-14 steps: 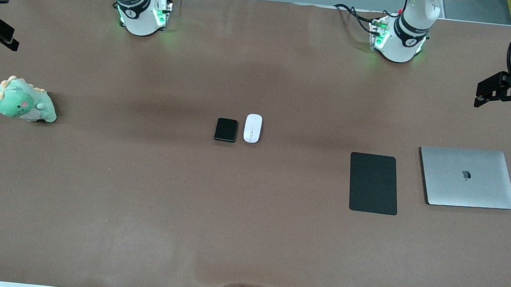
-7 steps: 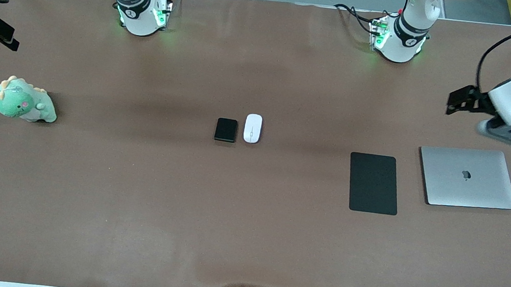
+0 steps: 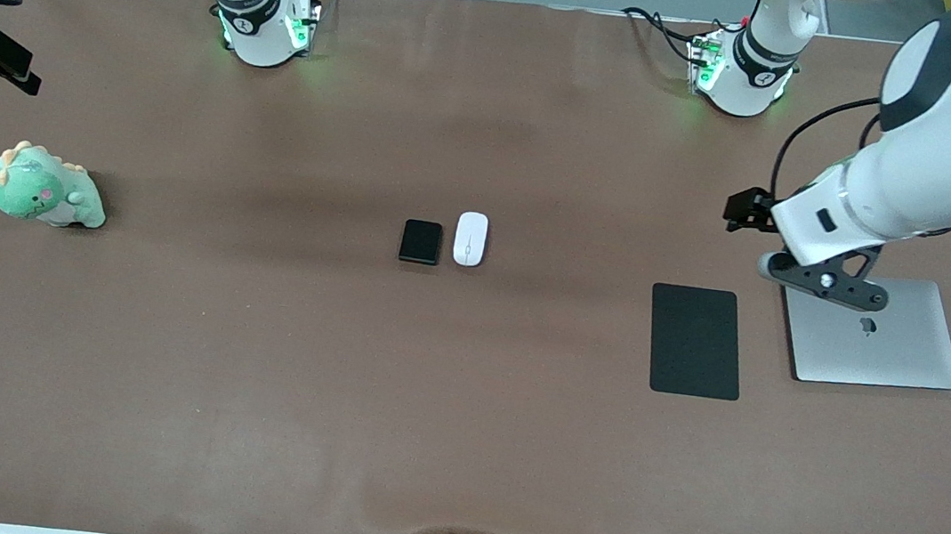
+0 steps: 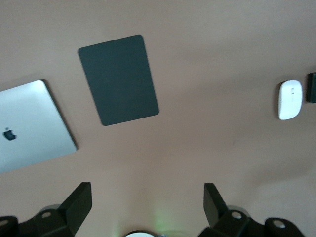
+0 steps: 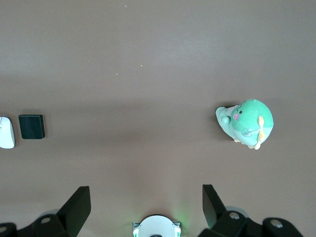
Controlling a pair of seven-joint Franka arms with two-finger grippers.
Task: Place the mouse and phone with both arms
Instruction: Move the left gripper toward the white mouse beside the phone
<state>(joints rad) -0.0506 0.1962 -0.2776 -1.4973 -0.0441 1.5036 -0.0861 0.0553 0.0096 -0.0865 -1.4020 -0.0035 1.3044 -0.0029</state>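
Note:
The white oval mouse (image 3: 470, 239) and the small black phone (image 3: 421, 242) lie side by side at the table's middle, the phone toward the right arm's end. Both show in the left wrist view, mouse (image 4: 290, 99) and phone (image 4: 312, 87), and in the right wrist view, phone (image 5: 31, 126) and mouse (image 5: 6, 133). My left gripper (image 3: 740, 211) hangs open and empty in the air over the table near the black mat, well away from both; it also shows in its wrist view (image 4: 146, 205). My right gripper (image 3: 2, 61) waits open and empty at the right arm's end of the table, seen also in its wrist view (image 5: 145, 207).
A large flat black mat (image 3: 695, 340) and a closed silver laptop (image 3: 887, 345) lie toward the left arm's end. A green plush dinosaur (image 3: 44, 186) sits toward the right arm's end. The arm bases (image 3: 266, 24) (image 3: 741, 73) stand along the edge farthest from the front camera.
My left arm has swung in from the table's end toward the middle and now hangs over the laptop's corner and near the mat. The right gripper, mouse and phone have not moved.

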